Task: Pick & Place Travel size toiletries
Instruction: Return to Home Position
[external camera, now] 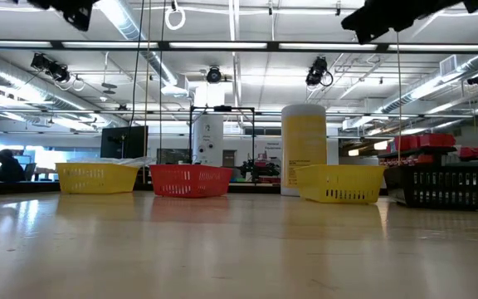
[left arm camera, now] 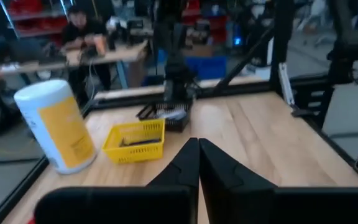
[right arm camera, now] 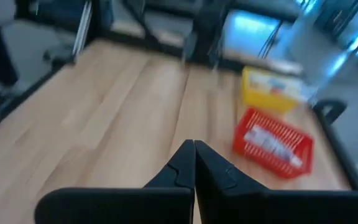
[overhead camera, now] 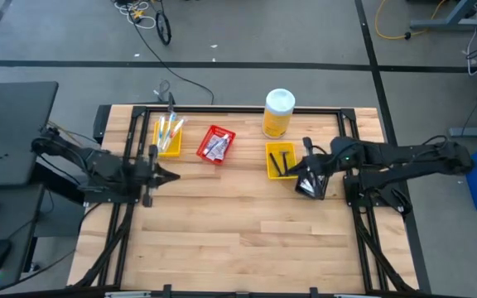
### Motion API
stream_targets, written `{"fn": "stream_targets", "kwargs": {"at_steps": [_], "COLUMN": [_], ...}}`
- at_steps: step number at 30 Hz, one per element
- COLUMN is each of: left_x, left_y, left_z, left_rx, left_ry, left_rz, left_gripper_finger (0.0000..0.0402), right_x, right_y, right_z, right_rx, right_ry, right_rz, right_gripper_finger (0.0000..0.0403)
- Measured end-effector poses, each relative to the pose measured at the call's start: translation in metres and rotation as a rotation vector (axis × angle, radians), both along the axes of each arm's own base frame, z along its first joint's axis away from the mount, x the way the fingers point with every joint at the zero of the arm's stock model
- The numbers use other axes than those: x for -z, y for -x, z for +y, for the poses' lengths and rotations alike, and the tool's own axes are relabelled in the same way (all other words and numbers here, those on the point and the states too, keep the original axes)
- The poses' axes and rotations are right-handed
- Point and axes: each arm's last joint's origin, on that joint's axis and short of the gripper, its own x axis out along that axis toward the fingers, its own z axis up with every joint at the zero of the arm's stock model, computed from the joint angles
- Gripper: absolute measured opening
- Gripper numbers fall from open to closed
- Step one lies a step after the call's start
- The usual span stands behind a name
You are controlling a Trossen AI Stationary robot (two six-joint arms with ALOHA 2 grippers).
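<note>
The travel size toiletries lie sorted in bins along the table's far side. Pale toothbrushes and tubes fill a yellow bin (overhead camera: 169, 135), white packets a red bin (overhead camera: 216, 144) (right arm camera: 272, 148), and dark razors a second yellow bin (overhead camera: 280, 159) (left arm camera: 135, 142). My left gripper (overhead camera: 175, 175) (left arm camera: 197, 149) hovers shut and empty above the bare table, in front of the left yellow bin, pointing toward the table's right. My right gripper (overhead camera: 295, 170) (right arm camera: 193, 149) is shut and empty too. It hangs by the razor bin and points left.
A big yellow bottle with a white cap (overhead camera: 278, 112) (left arm camera: 58, 124) stands behind the razor bin. A black bin (overhead camera: 311, 185) (external camera: 446, 187) sits under the right arm. The near half of the wooden table (overhead camera: 238, 240) is bare. A person sits at a bench in the room beyond.
</note>
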Motion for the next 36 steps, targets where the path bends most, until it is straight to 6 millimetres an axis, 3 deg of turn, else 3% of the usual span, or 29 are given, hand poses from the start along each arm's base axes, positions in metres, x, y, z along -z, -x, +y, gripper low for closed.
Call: {"fn": "stream_targets", "kwargs": {"at_steps": [5,9,19,26,36], "left_x": [0.029,0.041,0.073,0.085,0.086], "left_y": [0.019,0.03,0.036,0.033,0.033], "left_z": [0.009,0.013,0.015,0.013,0.012], "left_rx": [-0.002,0.029,0.048,0.059,0.103], "left_ry": [0.009,0.034,0.016,0.029,0.054], "left_rz": [-0.074,-0.135,-0.163,-0.128,-0.126], "left_gripper_finger": [0.0007,0.0011,0.001,0.0009,0.0016], "right_x": [0.024,0.037,0.059,0.08,0.106], "right_y": [0.018,0.033,0.057,0.069,0.075], "right_z": [-0.006,-0.006,-0.009,-0.008,-0.008], "right_rx": [0.014,-0.099,-0.077,-0.073,-0.058], "right_ry": [-0.011,-0.07,-0.099,-0.116,-0.198], "right_rz": [-0.111,-0.187,-0.24,-0.287,-0.316], "right_gripper_finger": [0.0003,0.0003,0.0003,0.0003,0.0003]}}
